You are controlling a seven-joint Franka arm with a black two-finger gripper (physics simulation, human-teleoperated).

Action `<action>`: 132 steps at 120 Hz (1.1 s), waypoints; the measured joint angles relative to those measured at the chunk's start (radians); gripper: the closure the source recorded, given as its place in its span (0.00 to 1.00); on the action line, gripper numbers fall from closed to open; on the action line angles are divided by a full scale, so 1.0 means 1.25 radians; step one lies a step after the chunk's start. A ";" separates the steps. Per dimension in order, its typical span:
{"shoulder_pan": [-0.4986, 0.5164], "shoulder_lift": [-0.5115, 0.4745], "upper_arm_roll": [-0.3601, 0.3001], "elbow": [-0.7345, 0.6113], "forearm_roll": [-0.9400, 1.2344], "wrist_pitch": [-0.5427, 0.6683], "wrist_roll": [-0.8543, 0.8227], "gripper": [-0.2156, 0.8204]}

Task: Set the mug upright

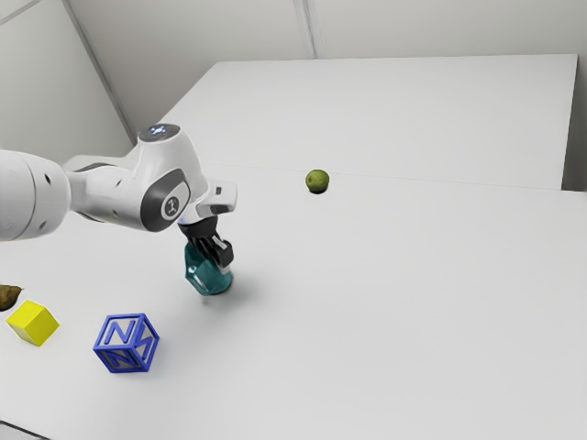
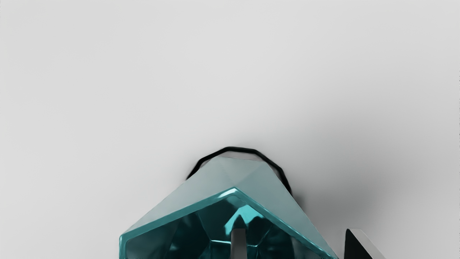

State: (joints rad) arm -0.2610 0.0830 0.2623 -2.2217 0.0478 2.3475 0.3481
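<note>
The teal, faceted mug point(image 1: 205, 278) is on the table below the hand in the exterior view, leaning, with its mouth toward the exterior view's left. The gripper point(image 1: 223, 260) is down at the mug and hides part of its rim. In the wrist view the mug point(image 2: 235, 174) shows its open mouth and a dark-edged base beyond it. There the gripper point(image 2: 293, 239) stands open, one finger inside the mouth and the other outside, with a stretch of the mug's wall between them. A gap is visible beside that wall. The handle cannot be made out.
A blue letter block point(image 1: 127, 344) and a yellow cube point(image 1: 33, 323) sit nearer the exterior view's bottom left. A brown object point(image 1: 8, 296) is at its left edge. A green round fruit point(image 1: 317, 180) lies farther back on the white table point(image 1: 413, 293).
</note>
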 joint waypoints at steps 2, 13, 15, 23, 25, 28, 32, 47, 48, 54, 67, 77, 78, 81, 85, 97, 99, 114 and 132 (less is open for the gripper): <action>0.000 -0.001 0.000 0.000 0.000 0.000 -0.001 0.55; 0.000 -0.006 0.000 0.001 0.000 -0.003 -0.005 0.48; 0.000 -0.008 0.000 0.001 0.000 -0.003 -0.006 0.47; 0.001 -0.016 0.000 0.001 0.000 -0.005 -0.009 0.43; 0.001 -0.018 0.000 0.001 0.000 -0.006 -0.009 0.43; 0.001 -0.022 0.000 0.001 -0.001 -0.006 -0.010 0.42; 0.001 -0.028 0.000 0.001 -0.001 -0.007 -0.012 0.40; 0.001 -0.055 -0.001 0.001 -0.001 -0.010 -0.016 0.37; 0.001 -0.057 -0.001 0.002 -0.001 -0.010 -0.016 0.37; 0.001 -0.067 -0.001 0.002 -0.001 -0.011 -0.017 0.36; 0.002 -0.081 -0.004 0.021 -0.001 -0.023 -0.020 0.34; 0.006 -0.075 -0.007 0.076 -0.007 -0.054 -0.022 0.32; 0.006 -0.073 -0.007 0.086 -0.008 -0.059 -0.022 0.32; 0.007 -0.064 -0.007 0.112 -0.010 -0.074 -0.022 0.31; 0.009 -0.048 -0.007 0.154 -0.015 -0.098 -0.023 0.31; 0.012 0.014 -0.007 0.278 -0.031 -0.173 -0.024 0.27; 0.011 0.026 -0.007 0.298 -0.034 -0.186 -0.024 0.27; 0.006 0.105 -0.010 0.423 -0.061 -0.274 -0.024 0.24; 0.013 0.136 -0.026 0.488 -0.087 -0.352 -0.026 0.22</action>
State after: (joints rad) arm -0.2446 0.2535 0.2298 -1.6122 -0.0608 1.9076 0.3152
